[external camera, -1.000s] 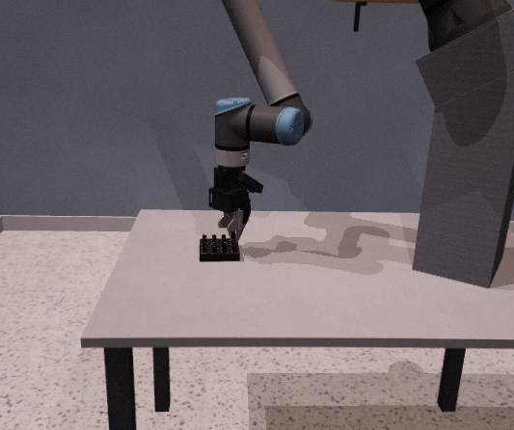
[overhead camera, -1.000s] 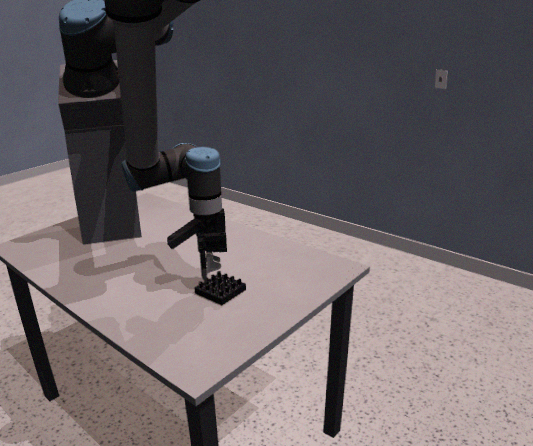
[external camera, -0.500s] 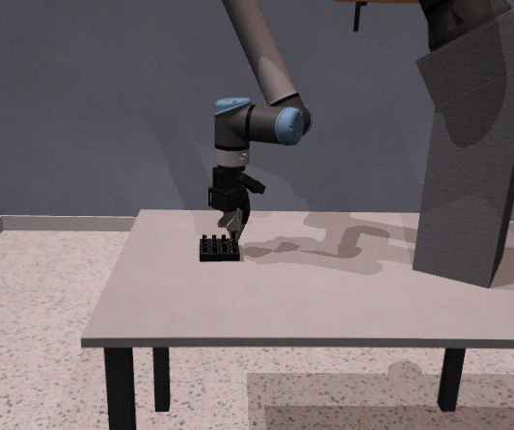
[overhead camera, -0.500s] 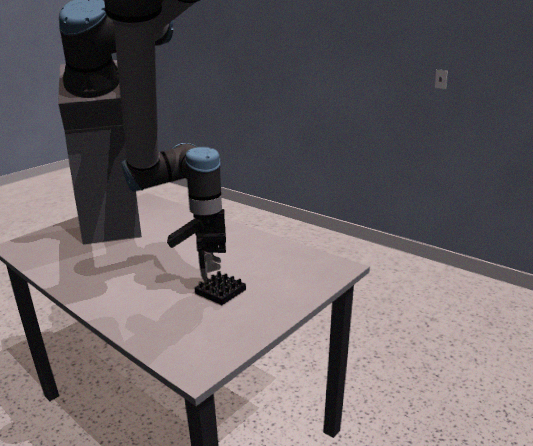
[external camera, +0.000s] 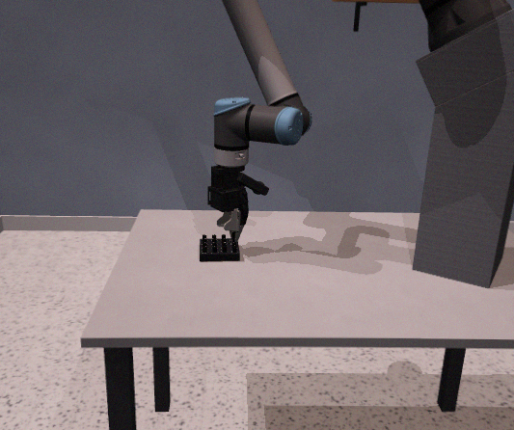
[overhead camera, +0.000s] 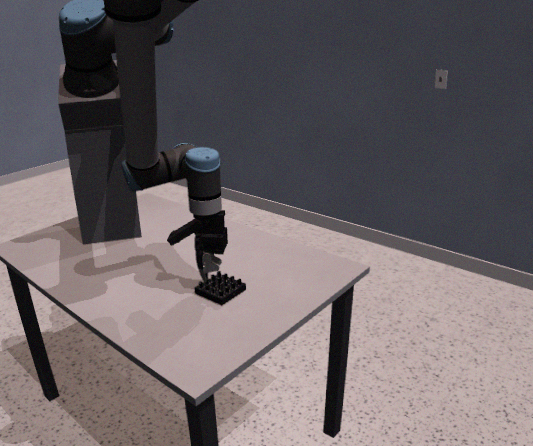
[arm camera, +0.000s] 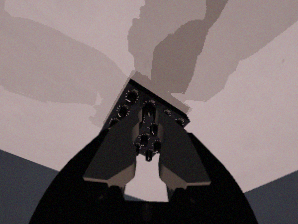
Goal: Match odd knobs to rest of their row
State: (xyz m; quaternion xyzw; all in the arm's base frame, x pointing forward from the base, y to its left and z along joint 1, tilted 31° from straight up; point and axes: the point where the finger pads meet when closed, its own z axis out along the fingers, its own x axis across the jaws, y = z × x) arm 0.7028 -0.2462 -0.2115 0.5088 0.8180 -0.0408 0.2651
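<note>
Knob box on table, knobs upright. Jaws clenched on an edge knob, fingers blocking wrist view of others.

In front of you, the black knob box lies flat on the table, square, its top crowded with small black upright knobs in a grid. Pale ticks ring each knob you can make out; they're too small for you to read where any knob points.
</note>
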